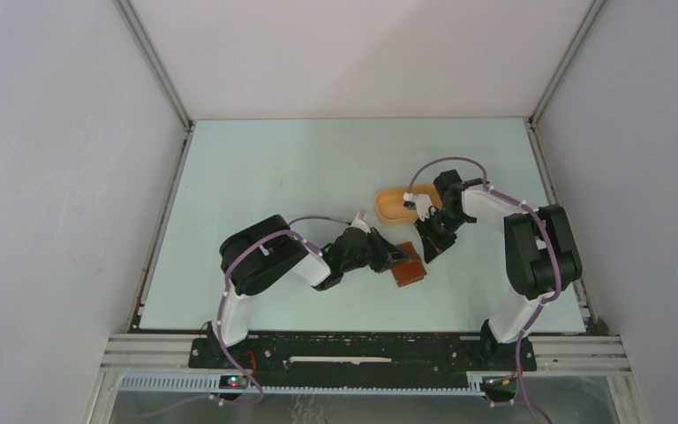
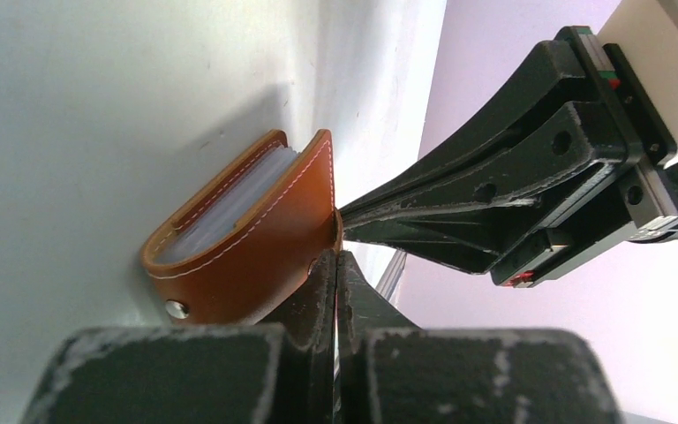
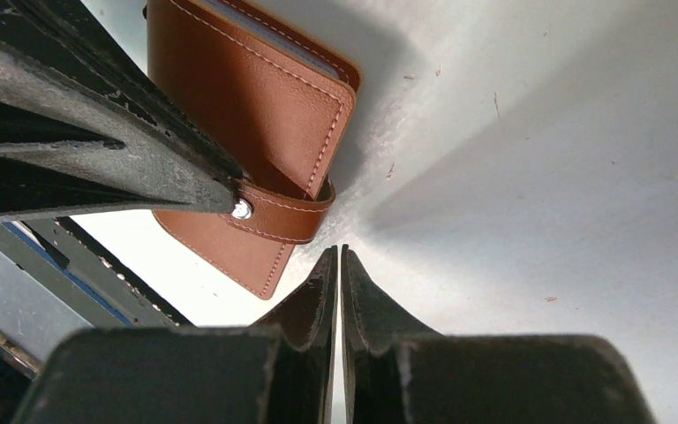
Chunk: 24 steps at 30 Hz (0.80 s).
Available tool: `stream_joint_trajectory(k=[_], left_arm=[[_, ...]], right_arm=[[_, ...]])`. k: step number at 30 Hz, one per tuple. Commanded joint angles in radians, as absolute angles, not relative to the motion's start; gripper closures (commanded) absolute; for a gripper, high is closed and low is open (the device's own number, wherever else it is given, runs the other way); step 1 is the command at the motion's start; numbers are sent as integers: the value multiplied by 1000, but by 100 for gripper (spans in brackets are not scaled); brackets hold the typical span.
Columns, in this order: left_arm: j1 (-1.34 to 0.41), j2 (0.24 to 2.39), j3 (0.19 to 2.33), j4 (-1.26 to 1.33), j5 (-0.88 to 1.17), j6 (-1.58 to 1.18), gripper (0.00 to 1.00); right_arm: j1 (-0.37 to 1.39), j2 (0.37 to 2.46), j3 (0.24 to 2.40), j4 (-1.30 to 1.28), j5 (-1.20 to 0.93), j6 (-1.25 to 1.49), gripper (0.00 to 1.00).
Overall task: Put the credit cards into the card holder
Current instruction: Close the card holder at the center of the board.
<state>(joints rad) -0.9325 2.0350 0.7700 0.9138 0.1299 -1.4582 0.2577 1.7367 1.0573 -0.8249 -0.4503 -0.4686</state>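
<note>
The right gripper (image 3: 337, 256) points its dark fingers up from the bottom edge, pressed together with nothing visible between them; just above and left of their tips lies the card holder (image 3: 256, 106), brown leather with pale stitching; the left gripper (image 3: 225, 190) reaches in from the left, its tip at the snap button (image 3: 242, 209) on the strap (image 3: 296, 221); the pale table (image 3: 538, 177) fills the right.

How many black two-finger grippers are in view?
2. The left gripper is at the left edge of the reddish-brown leather card holder; the right gripper at its far-right side.
</note>
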Motion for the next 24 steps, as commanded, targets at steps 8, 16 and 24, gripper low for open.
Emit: stream_joint_trajectory(k=[8, 16, 24], left_arm=[[-923, 1986, 732, 924, 135, -1430, 100], [-921, 1974, 719, 875, 113, -1389, 100], [-915, 1988, 719, 849, 109, -1363, 100]], right_arm=[[276, 1740, 1060, -808, -440, -459, 90], [277, 1677, 1061, -811, -518, -477, 89], [280, 1512, 1039, -769, -663, -565, 83]])
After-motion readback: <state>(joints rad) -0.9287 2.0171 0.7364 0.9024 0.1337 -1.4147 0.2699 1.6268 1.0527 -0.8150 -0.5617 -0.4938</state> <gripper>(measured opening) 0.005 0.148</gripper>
